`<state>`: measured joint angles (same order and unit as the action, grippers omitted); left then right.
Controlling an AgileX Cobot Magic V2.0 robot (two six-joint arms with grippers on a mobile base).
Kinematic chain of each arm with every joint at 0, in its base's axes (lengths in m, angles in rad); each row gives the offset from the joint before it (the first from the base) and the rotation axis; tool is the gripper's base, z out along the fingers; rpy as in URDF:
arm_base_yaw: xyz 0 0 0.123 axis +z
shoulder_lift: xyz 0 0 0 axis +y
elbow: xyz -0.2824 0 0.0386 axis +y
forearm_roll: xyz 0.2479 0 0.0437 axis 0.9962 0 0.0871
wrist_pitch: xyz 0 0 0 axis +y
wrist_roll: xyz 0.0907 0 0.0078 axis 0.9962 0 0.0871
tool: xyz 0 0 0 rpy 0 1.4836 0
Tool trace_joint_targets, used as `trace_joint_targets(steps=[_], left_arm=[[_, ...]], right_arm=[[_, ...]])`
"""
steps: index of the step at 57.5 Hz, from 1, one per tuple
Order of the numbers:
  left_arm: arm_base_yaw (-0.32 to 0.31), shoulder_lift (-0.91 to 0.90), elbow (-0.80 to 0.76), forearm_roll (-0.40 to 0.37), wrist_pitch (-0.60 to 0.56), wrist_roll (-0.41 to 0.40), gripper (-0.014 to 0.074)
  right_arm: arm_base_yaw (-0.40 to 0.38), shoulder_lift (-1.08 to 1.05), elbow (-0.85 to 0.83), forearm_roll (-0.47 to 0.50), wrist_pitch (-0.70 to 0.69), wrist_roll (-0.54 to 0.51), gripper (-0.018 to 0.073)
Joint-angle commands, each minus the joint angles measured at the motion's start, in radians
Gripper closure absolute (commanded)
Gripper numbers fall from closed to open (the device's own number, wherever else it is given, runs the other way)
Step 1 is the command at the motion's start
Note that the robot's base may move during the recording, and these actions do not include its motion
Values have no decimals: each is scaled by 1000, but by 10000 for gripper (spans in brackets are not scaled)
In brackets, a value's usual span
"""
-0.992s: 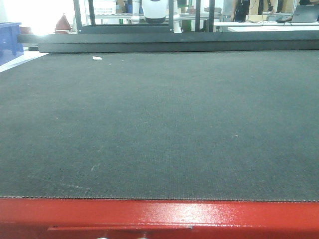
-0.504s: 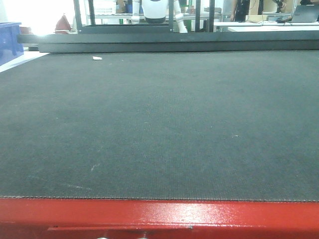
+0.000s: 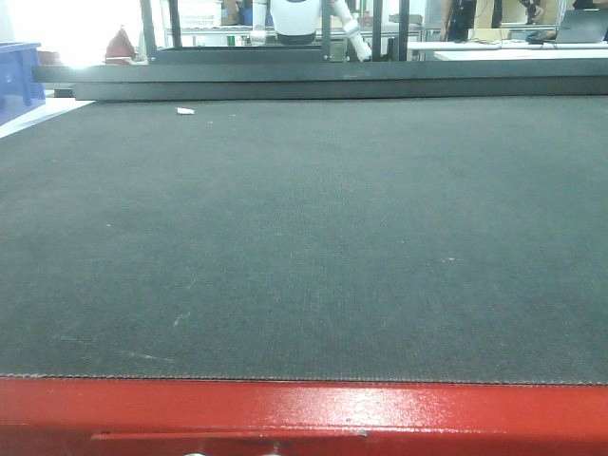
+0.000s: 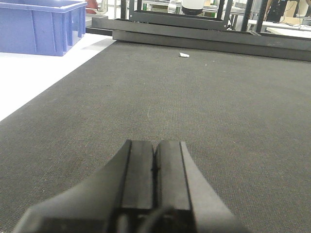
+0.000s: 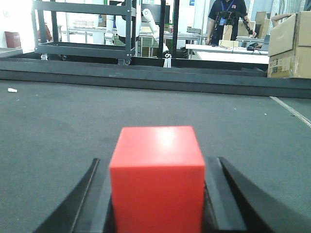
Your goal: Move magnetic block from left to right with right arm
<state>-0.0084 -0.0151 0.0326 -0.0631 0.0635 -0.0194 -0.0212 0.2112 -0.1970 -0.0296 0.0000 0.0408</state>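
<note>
The magnetic block (image 5: 156,179) sits at 12 o'clock inside the right gripper (image 5: 158,162) — fingers (image 5: 90,199) clamped on its 9 and 3 o'clock faces, dark bench (image 5: 58,121) stretching ahead — while the left gripper (image 4: 154,145), jaws together, holds nothing.

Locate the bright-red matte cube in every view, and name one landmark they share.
Front view: not in it.
Left wrist: not in it.
Right wrist: bright-red cube bottom centre, inside the right gripper.
Shared landmark: small white scrap on the dark mat.
</note>
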Motion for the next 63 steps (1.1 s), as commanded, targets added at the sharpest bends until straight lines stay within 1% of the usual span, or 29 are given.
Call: trace_joint_targets(steps=[1, 63], left_arm=[[0, -6, 8, -7, -85, -2, 713], [0, -6, 8, -7, -85, -2, 713]], right_arm=[[-6, 7, -29, -9, -96, -9, 326], [-6, 7, -29, -9, -96, -9, 326]])
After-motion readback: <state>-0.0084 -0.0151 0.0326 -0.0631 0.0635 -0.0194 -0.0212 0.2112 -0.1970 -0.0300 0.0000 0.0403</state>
